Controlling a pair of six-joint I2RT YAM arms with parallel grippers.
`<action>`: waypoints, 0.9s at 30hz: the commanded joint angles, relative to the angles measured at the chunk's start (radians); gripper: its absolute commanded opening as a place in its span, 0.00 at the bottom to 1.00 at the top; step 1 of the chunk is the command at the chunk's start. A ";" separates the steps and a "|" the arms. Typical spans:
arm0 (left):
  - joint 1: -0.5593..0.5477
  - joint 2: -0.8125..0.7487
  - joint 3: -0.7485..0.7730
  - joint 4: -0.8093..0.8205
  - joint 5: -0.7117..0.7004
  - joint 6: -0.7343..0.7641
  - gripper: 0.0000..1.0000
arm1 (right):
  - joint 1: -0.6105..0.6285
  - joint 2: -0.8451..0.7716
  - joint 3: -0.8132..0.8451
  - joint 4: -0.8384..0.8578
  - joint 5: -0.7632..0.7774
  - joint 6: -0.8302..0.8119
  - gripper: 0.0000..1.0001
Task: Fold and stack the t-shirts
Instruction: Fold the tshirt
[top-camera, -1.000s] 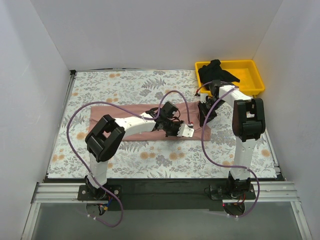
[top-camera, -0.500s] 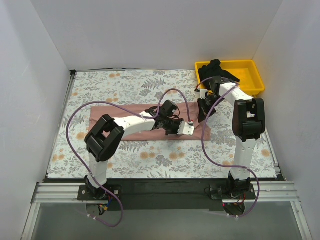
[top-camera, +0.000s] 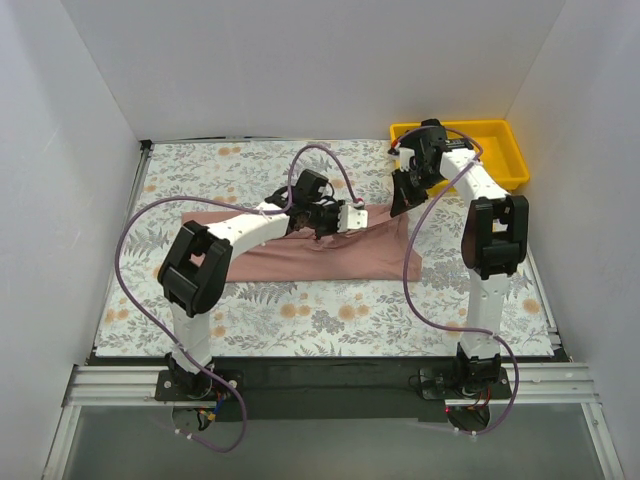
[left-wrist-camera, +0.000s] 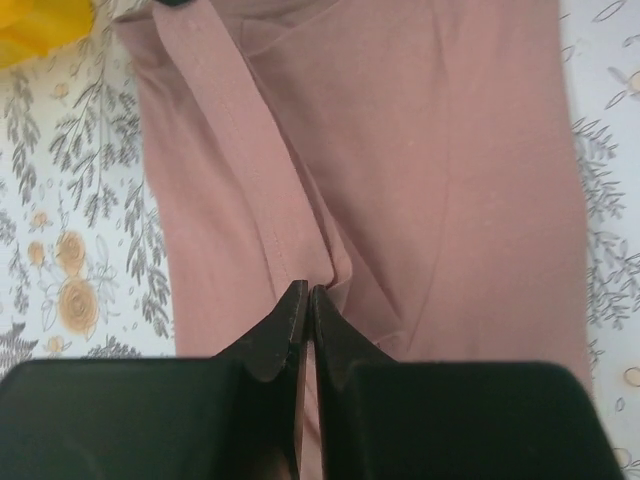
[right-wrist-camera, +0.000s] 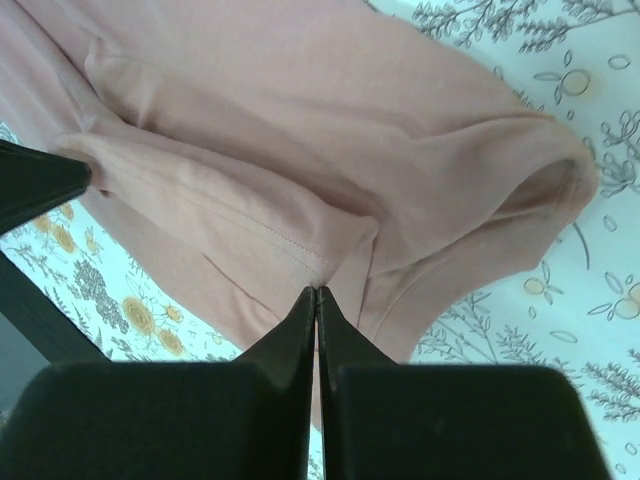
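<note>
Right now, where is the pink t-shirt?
In the top view, the pink t-shirt lies mid-table on the floral cover, its right end pinched by the left gripper and right gripper near the yellow bin.

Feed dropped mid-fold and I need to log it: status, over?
Left gripper and right gripper both shut on pink t-shirt, edge pinched up. Rest lies on floral table cover. Yellow bin near right gripper; nothing on the shirt.

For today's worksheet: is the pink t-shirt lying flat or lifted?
Lifted: left pincer and right pincer pinch the pink t-shirt, holding one edge off the cover.
</note>
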 joint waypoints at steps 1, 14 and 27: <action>0.029 -0.040 0.028 0.049 0.024 0.001 0.00 | 0.000 0.050 0.074 -0.011 -0.028 0.021 0.01; 0.096 0.032 0.027 0.123 0.018 0.041 0.00 | 0.014 0.140 0.180 -0.007 -0.037 0.034 0.01; 0.126 -0.005 -0.046 0.155 0.076 0.061 0.00 | 0.017 0.063 0.030 -0.008 -0.041 0.016 0.01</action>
